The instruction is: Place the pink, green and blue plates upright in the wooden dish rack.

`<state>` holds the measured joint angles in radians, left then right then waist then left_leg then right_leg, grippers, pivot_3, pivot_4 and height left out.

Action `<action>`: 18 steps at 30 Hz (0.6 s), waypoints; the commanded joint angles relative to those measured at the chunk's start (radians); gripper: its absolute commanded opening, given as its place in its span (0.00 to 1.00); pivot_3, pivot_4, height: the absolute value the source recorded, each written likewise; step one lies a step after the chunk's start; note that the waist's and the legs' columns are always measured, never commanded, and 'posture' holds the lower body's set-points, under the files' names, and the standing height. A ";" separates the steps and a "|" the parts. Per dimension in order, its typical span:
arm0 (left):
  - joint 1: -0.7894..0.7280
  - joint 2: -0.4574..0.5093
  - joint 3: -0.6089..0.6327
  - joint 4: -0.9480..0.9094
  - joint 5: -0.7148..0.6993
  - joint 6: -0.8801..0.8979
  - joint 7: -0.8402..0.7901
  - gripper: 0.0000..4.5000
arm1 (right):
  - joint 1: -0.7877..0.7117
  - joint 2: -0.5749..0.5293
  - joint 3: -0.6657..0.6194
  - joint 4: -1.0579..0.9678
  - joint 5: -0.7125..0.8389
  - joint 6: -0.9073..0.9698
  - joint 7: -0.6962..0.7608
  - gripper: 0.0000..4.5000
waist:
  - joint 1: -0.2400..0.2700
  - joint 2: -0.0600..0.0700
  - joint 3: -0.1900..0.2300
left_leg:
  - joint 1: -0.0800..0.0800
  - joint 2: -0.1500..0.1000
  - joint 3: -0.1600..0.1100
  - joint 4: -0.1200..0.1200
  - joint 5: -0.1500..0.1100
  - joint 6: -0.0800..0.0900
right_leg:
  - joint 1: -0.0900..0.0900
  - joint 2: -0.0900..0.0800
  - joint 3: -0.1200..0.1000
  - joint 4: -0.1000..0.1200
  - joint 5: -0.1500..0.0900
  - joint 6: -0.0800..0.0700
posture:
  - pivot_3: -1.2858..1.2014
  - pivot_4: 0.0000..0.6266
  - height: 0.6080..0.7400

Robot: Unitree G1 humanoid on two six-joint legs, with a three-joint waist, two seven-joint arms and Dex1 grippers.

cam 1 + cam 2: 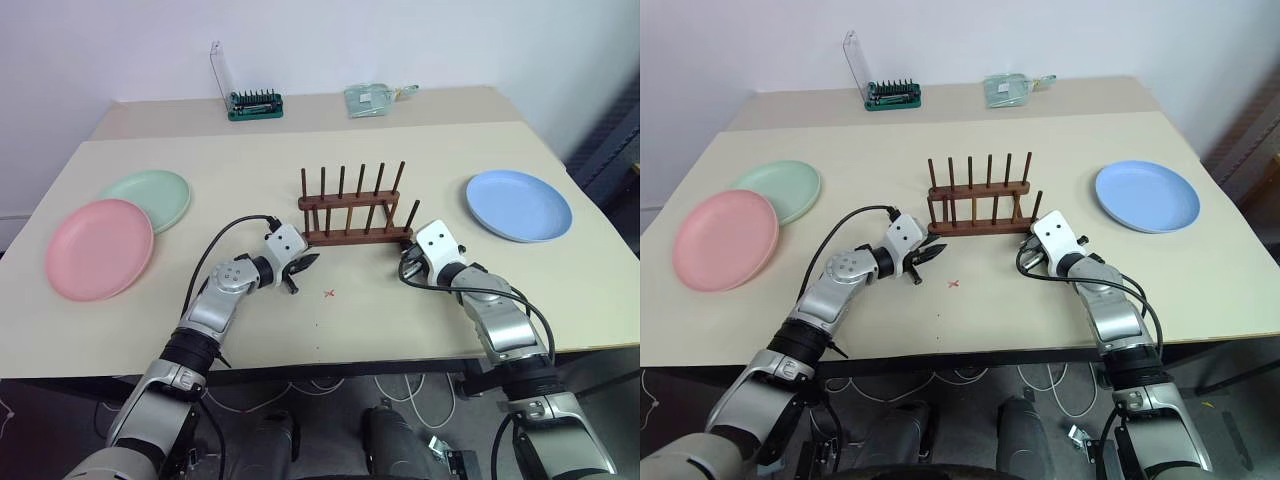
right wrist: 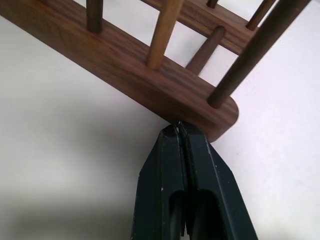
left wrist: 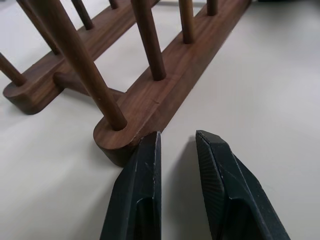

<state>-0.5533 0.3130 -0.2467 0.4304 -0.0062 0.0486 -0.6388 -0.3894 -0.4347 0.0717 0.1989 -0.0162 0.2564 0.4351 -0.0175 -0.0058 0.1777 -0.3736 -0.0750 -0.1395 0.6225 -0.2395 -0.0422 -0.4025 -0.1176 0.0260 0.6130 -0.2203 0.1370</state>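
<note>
Both claws sit low on the table at the near rail of the rack (image 1: 352,212), one at each end. Left claw (image 3: 177,142) has its jaws a narrow gap apart and grips nothing; one fingertip (image 3: 150,145) touches the rounded end of the rail, the other lies on bare table just beside it. Right claw (image 2: 178,129) has its jaws pressed tight together, empty, with the tips against the corner of the opposite rail end. No peg slot holds a plate. Well out to the left claw's outer side lie the pink plate (image 1: 99,248) and, behind it and partly under its rim, the green plate (image 1: 150,197); the blue plate (image 1: 519,205) lies flat well out beyond the right claw. So the step in hand looks like steadying or squaring the rack between the two claws, before any plate is picked up. Next, a claw would need to back off the rail, open wide, reach outward to the nearest plate and catch its rim, since each lies flat on the table.
</note>
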 commanded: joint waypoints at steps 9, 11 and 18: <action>0.135 0.103 0.182 -0.248 -0.159 0.095 -0.060 0.36 | 0.101 -0.075 -0.016 -0.244 0.041 -0.024 0.130 0.00 | -0.018 0.000 0.001 | -0.002 0.001 0.000 -0.002 0.000 0.000 | -0.005 0.000 0.000 0.000 0.000 0.000 | 0.52 0.24 1.00; 0.211 0.165 0.264 -0.359 -0.244 0.154 -0.102 0.53 | 0.116 -0.081 -0.016 -0.295 0.064 -0.014 0.164 0.00 | -0.029 0.000 0.001 | -0.003 0.002 0.000 -0.004 0.000 0.000 | -0.006 0.000 0.000 0.001 0.000 0.000 | 0.52 0.24 1.00; 0.312 0.264 0.624 -0.451 -0.327 0.275 0.118 1.00 | 0.080 -0.072 0.022 -0.336 0.089 -0.002 0.233 0.00 | -0.016 -0.002 0.002 | -0.003 0.002 0.000 -0.005 0.000 0.000 | -0.005 0.000 0.000 -0.001 0.000 0.000 | 0.52 0.24 1.00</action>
<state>-0.2383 0.5561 0.2380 0.0131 -0.3016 0.3036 -0.6157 -0.2830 -0.5152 0.0903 -0.1055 0.0546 0.2586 0.6517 -0.0336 -0.0074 0.1799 -0.3761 -0.0732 -0.1396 0.6174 -0.2396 -0.0425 -0.4074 -0.1179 0.0262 0.6117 -0.2207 0.1368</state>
